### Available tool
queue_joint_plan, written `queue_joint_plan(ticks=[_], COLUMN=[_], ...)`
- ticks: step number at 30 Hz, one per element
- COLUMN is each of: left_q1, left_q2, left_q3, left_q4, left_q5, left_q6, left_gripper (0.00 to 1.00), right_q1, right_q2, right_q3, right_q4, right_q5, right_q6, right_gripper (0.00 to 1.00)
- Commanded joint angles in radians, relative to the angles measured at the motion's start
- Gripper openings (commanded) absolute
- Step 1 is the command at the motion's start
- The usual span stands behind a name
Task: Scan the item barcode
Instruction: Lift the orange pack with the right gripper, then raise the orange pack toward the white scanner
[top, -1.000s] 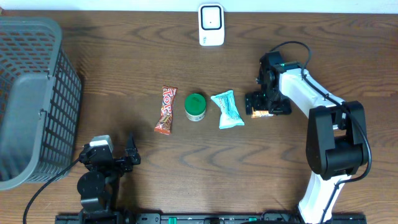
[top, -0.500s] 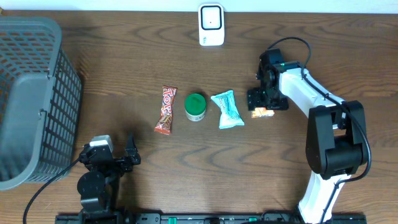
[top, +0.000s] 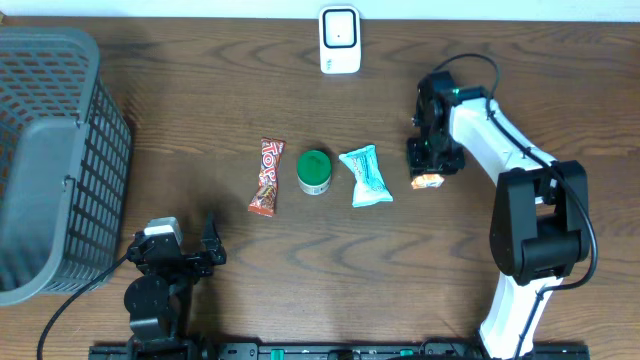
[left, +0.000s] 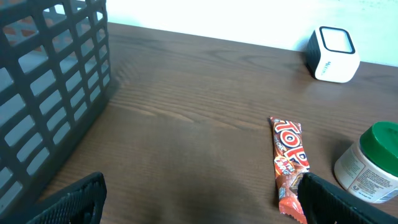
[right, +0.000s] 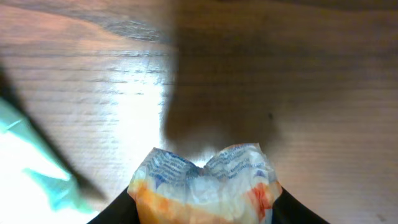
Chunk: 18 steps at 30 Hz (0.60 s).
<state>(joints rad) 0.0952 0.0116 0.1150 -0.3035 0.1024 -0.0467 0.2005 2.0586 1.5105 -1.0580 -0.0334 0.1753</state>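
Right wrist view: a crumpled orange-and-white packet buckles at bottom centre, pinched by the right gripper; lower edge cut off, print blurred. The left gripper gapes wide, empty.

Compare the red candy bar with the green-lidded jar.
The bar is long, flat and red; the jar is short, round and white with a green lid. The bar lies flat; the jar stands upright. Both rest side by side on the table, apart.

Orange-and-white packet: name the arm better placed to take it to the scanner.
Right. The right gripper is closing on the orange-and-white packet; the left gripper sits open near the basket, across the table, no nearer the scanner.
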Motion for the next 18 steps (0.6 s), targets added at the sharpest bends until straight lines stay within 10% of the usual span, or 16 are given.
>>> queue_joint_plan(ticks=[1,18], left_q1=[-0.003,-0.003], left_q2=[-0.008,-0.008], left_q3=[-0.013,-0.013], left_q4=[-0.029,-0.029], left_q5=[0.002,0.002], left_q6=[0.016,0.016], left_gripper=[0.98,0.98], right_q1=[0.012,0.053], right_q2=[0.001,0.000], right_q3=[0.071,0.106], right_q4=[-0.057,-0.340], right_q5=[-0.007,-0.328], right_q6=[0.014,0.033], right_gripper=[0.40,0.31])
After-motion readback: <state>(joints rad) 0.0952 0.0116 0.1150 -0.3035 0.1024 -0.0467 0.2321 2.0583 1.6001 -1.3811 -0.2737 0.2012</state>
